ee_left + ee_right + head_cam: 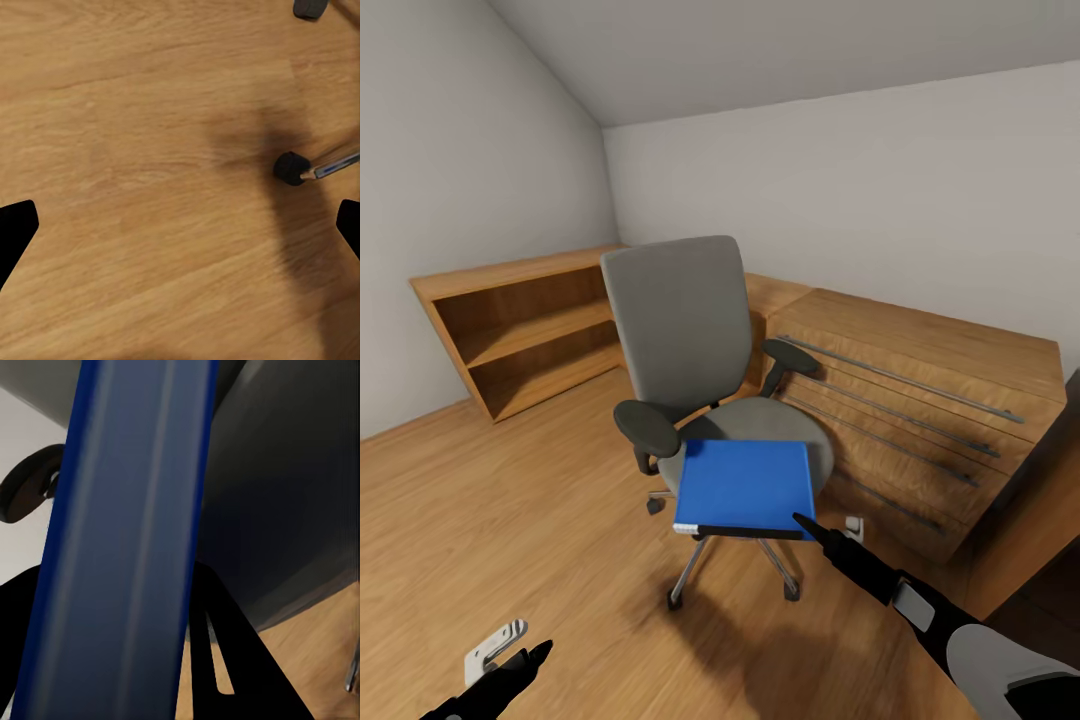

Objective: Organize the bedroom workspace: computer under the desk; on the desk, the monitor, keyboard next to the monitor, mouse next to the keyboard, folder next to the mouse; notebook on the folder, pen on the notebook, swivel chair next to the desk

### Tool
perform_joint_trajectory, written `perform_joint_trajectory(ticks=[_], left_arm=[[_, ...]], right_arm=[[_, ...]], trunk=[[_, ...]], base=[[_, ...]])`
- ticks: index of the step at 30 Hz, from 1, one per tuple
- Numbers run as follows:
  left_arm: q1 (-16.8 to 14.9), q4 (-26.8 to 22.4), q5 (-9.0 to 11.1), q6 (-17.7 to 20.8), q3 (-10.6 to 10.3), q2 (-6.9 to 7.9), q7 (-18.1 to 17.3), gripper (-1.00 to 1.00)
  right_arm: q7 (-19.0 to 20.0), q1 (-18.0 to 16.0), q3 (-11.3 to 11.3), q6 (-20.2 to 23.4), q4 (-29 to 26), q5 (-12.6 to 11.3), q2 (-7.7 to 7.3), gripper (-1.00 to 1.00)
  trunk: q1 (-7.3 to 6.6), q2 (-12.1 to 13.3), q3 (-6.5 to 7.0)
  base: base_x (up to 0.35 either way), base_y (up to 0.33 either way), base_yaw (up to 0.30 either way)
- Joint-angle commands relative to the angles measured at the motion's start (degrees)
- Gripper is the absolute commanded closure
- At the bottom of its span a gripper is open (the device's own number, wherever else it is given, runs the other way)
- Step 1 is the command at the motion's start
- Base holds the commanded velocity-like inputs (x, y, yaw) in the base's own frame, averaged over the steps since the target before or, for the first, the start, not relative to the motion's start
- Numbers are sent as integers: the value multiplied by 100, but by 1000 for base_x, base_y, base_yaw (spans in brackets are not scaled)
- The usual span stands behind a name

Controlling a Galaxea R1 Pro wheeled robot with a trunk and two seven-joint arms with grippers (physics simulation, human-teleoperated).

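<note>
The swivel chair [680,320] stands mid-room, its grey seat facing me. The bright blue folder [745,485] is held above the seat and overhangs its front edge. My right gripper [807,523] is at the folder's front right corner. In the right wrist view the folder's edge [127,510] runs between the two black fingers [225,660], which press on either side, so the right gripper [116,570] is shut on it. My left gripper [525,662] hangs low at the chair's left, open over bare floor. The left wrist view shows that gripper [187,217] above a chair castor [291,166].
A low oak shelf unit [520,320] runs along the left wall. An oak drawer unit [920,400] with long metal handles stands close behind the chair on the right. A dark panel [1060,450] shows at the right edge. Light wood floor [510,520] spreads to the chair's left.
</note>
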Motion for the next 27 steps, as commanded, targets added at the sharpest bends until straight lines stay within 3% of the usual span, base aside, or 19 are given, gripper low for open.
perform_joint_trajectory(ticks=[1,15,27], left_arm=[[-3,-6,39,36,9,-1,-2,-100],[-3,-1,46,36,4,-5,-1,-100],[-3,108,42,36,-6,-53,4,-100]], right_arm=[[10,-3,38,57,0,-58,-1,100],[-87,-3,40,60,-6,-48,-3,100],[-65,-3,40,54,-8,-44,-5,100]], trunk=[[-1,-2,-5],[-1,-2,-5],[-265,479,210]], base=[[0,0,-42],[0,0,-225],[0,0,-199]])
